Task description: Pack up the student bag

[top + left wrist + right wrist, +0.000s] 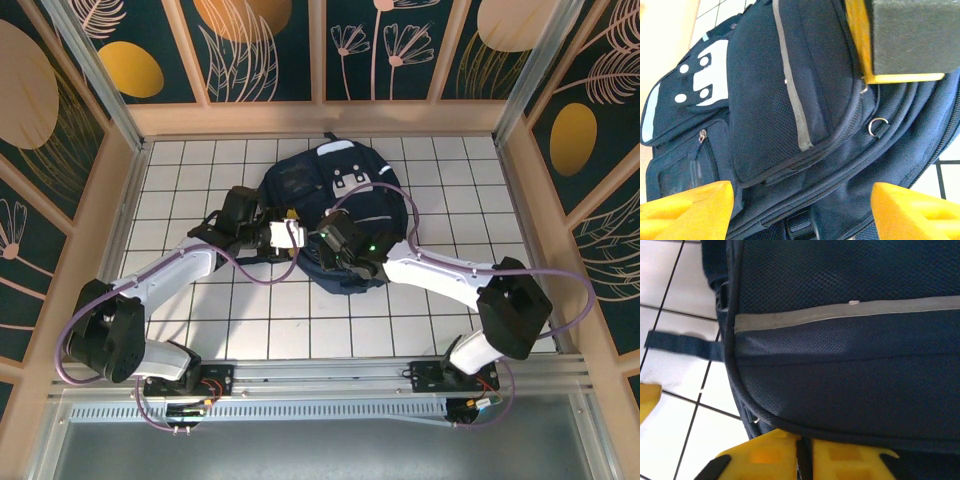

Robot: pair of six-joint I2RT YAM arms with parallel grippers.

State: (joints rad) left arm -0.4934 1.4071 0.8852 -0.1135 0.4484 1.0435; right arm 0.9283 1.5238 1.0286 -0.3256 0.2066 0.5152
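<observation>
Looking down, we see the student bag (335,190) lying flat on the white tiled bench (180,180), toward the far side. Our left tool (800,205), at the bag's near edge, is spread wide, with the front pocket (785,90) right ahead. Our right tool (799,454) is pressed together against the pocket's edge, near a grey strip (840,315); we cannot tell if it pinches cloth. A strap (682,344) lies on the tiles beside it.

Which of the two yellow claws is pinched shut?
The right gripper: its yellow tips are closed together at the edge of the student bag, while the left gripper stands wide open above the bag.
</observation>
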